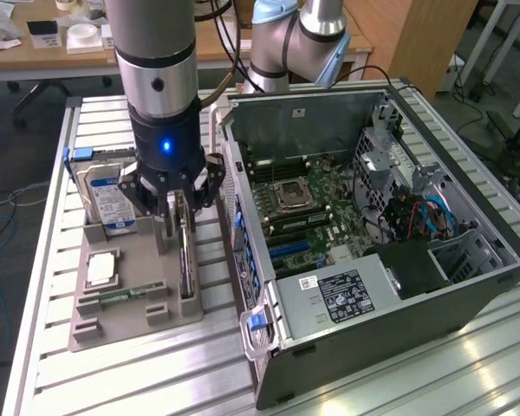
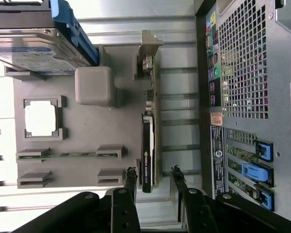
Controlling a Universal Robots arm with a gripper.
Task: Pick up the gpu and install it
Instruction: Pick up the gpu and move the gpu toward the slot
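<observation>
**GPU not yet picked: pincer wide, straddling card in holder**

Progress: early, nothing of the task finished as far as it shows. The computer case (image 1: pixel 468 295) lies open on its side at the exterior view's right, motherboard (image 1: pixel 316 204) exposed; install not begun. The gpu (image 1: pixel 185 260) stands on edge in a slot of the grey holder (image 1: pixel 121 325), just beside the case. The pincer (image 1: pixel 178 212) hangs right over it, jaws wide. In the wrist view one finger sits on each side of the card's end with a gap on both sides, so I judge no grip yet. Left to do: close, lift, carry over, seat in the board.

Materials and shapes, big to small:
- table (image 1: pixel 52 373): ribbed aluminium slats, shiny, glare near the front edge.
- case: dark sheet metal walls, perforated grille on the back panel, blue plastic latches.
- arm (image 1: pixel 156 52): smooth grey cylinder, black wrist with a blue light.
- holder: matte grey plastic, flat base with raised blocks and pockets, looks printed.
- hard drive (image 1: pixel 113 195): boxy metal, blue-white label, propped upright in a blue frame.
- gpu: slim flat card, black face, green board edge, metal bracket at the far end. Thin and rigid; likely to tip if pinched off-centre.
- processor chip (image 1: pixel 101 269): small square, pale metal lid, lying flat in its pocket.
- memory stick (image 1: pixel 121 295): narrow green strip, lying in a groove.
</observation>
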